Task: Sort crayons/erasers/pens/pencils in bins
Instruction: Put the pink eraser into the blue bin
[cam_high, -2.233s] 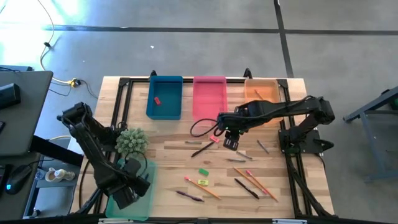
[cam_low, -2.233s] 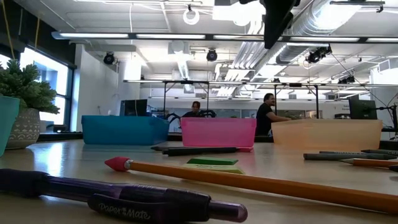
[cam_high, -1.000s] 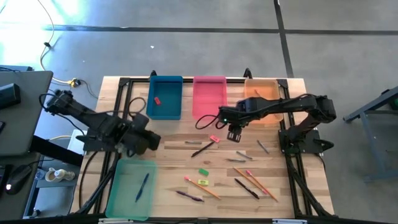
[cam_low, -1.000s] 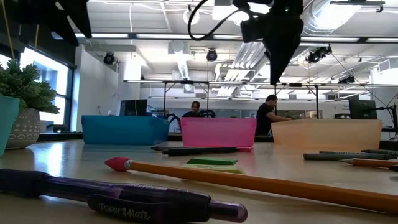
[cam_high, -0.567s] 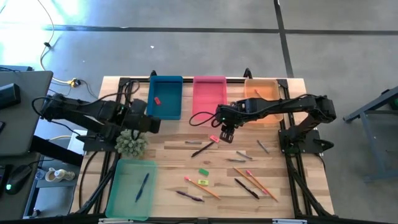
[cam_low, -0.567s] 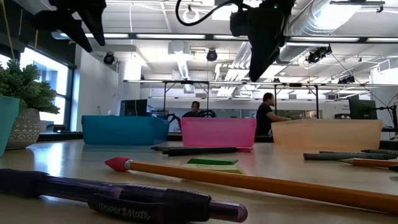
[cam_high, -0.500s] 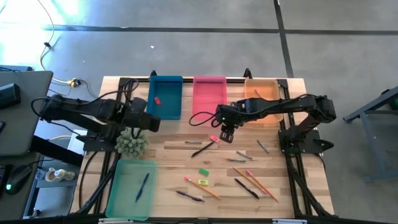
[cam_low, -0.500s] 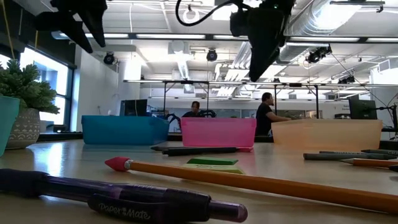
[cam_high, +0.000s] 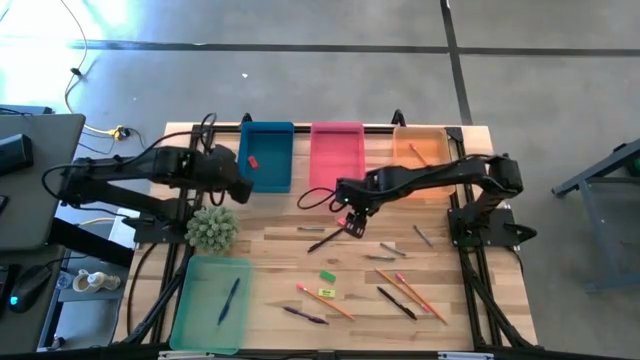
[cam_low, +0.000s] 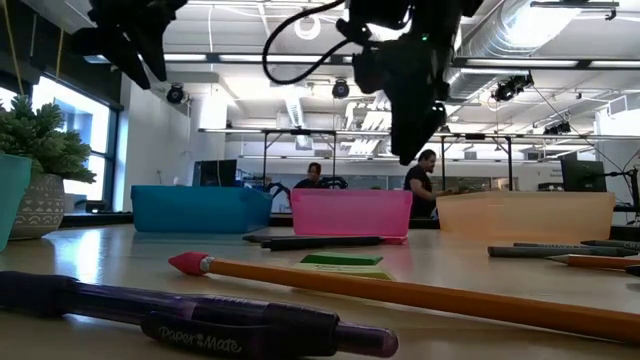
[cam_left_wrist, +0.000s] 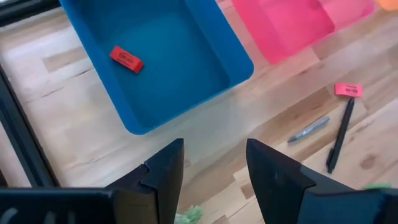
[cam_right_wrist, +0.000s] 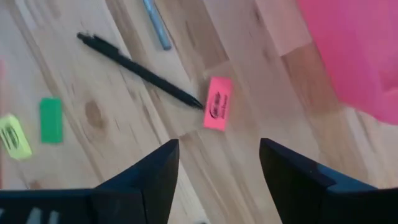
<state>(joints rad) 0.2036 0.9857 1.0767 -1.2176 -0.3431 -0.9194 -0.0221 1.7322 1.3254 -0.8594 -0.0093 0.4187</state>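
Pink eraser (cam_right_wrist: 217, 103) is the target here, lying flat on the wooden table (cam_high: 270, 255) just in front of the pink bin (cam_high: 336, 152), its long side almost touching the tip of a black pen (cam_right_wrist: 140, 70). The right gripper (cam_high: 355, 222) is hanging over it with its fingers (cam_right_wrist: 152, 171) spread wide and nothing between them; in the right wrist view the eraser is sitting in line with the gap.

How is it going to handle? It looks like a small, light, rubbery block, so weight should be no trouble, and the surface ought to grip well against the pads. The catch is how flat it is: very little height to bite on, so the fingers would probably need to come down right to the wood and close across the narrow width, on the two long edges. It is lying at a slant, so the wrist may want turning to match. Squeezing too hard could flip it or squirt it out, and that pen tip close by could get nudged or caught up as well.

Over on the other side, the left gripper (cam_left_wrist: 211, 168) is waiting by the near corner of the blue bin (cam_left_wrist: 186, 68), jaws apart and empty. A red eraser (cam_left_wrist: 127, 59) is already lying inside that bin, so that seems the likely home for the pink one.
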